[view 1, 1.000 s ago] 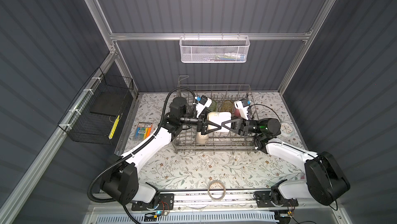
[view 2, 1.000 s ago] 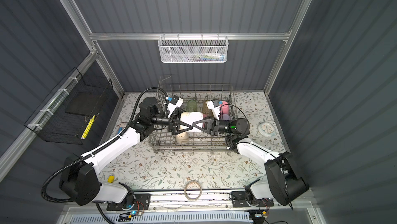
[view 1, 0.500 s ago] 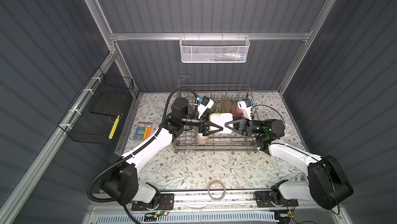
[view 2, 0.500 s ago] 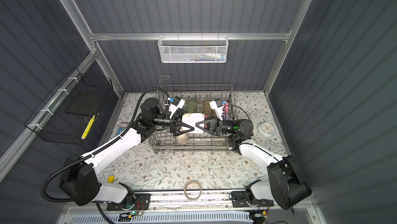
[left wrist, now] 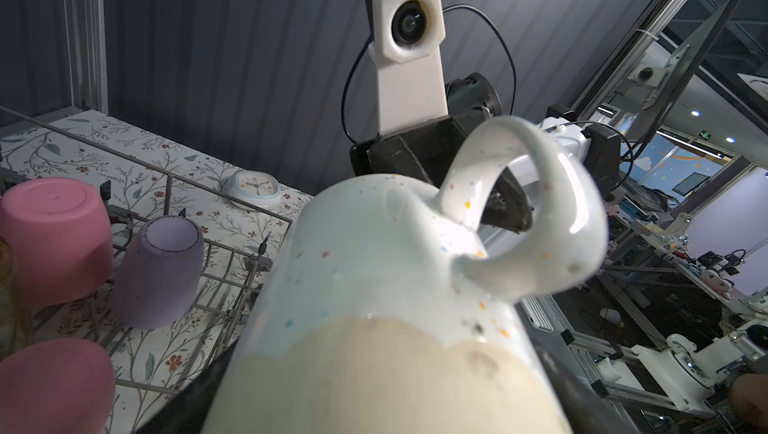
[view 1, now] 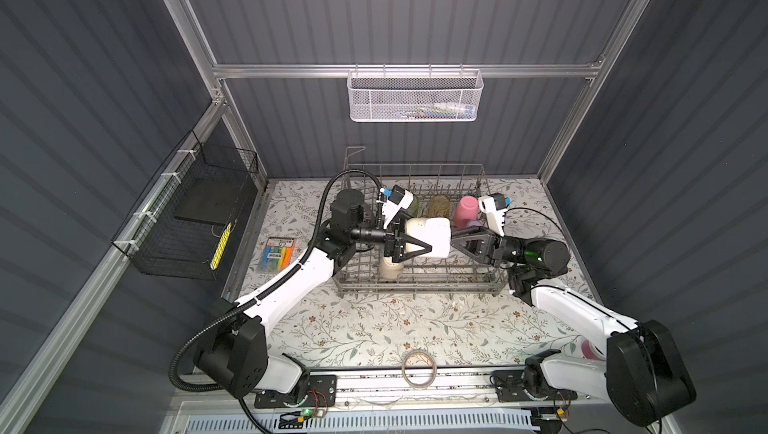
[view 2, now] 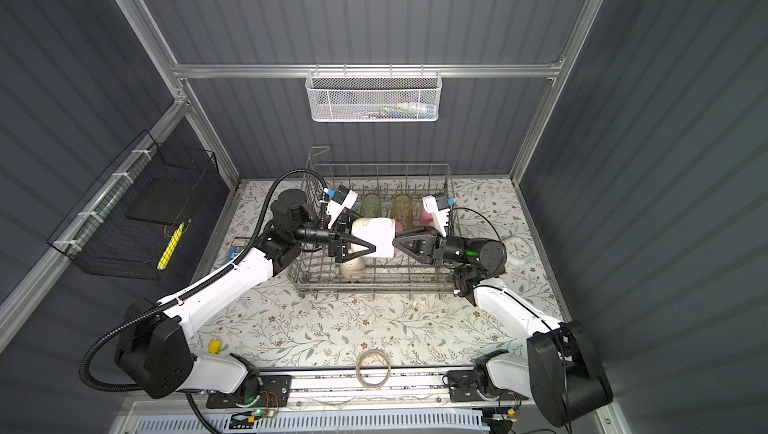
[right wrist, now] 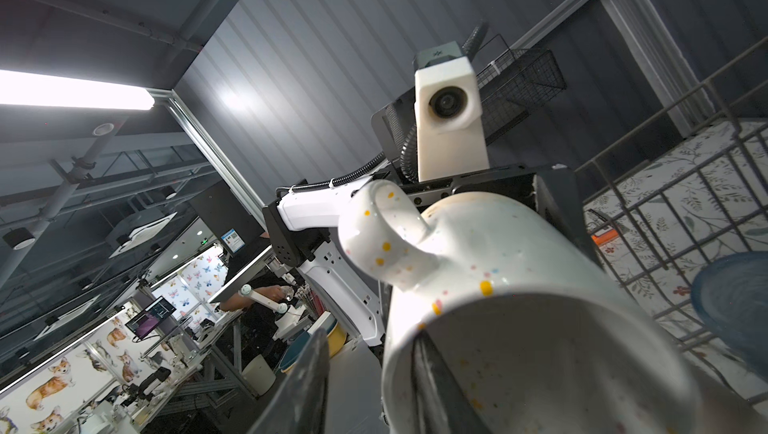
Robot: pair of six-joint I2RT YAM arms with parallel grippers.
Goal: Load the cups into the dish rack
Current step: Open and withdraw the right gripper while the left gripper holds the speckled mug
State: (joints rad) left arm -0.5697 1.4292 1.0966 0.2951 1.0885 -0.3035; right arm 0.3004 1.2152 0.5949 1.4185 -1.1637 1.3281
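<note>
- While the white mug [view 1: 430,236] hung on its side above the dish rack [view 1: 457,284], clear of the tines, the left gripper [view 1: 419,239] was clamped wide across its base end.
- Right gripper [view 1: 458,240] sat at the mouth. In the right wrist view one of its fingers [right wrist: 307,386] stood outside the rim with a visible gap, and the other reached inside. I read that as let go, so the left fingers [view 1: 417,247] alone carried the load.
- Its handle [left wrist: 536,203] faced both wrist cameras, free of either gripper.
- Handling, my estimate: glazed ceramic, rigid, likely the heaviest cup here, slick on the glaze, would chip on wire. The matt beige band [left wrist: 374,369] at the base probably gave better friction than the glossy wall.
- Best hold: across the body low down, as taken, or a rim pinch with one finger inside. A grip on the handle loop would let it swing.
- Standing in the rack: beige cup [view 1: 390,271] below the mug, pink cup [view 1: 465,209], lilac cup [left wrist: 160,269], amber tumbler [view 1: 439,205], green tumbler [view 2: 370,204].
- Risk: one-ended grip on a long lever. Lower slowly and keep off the beige cup.
</note>
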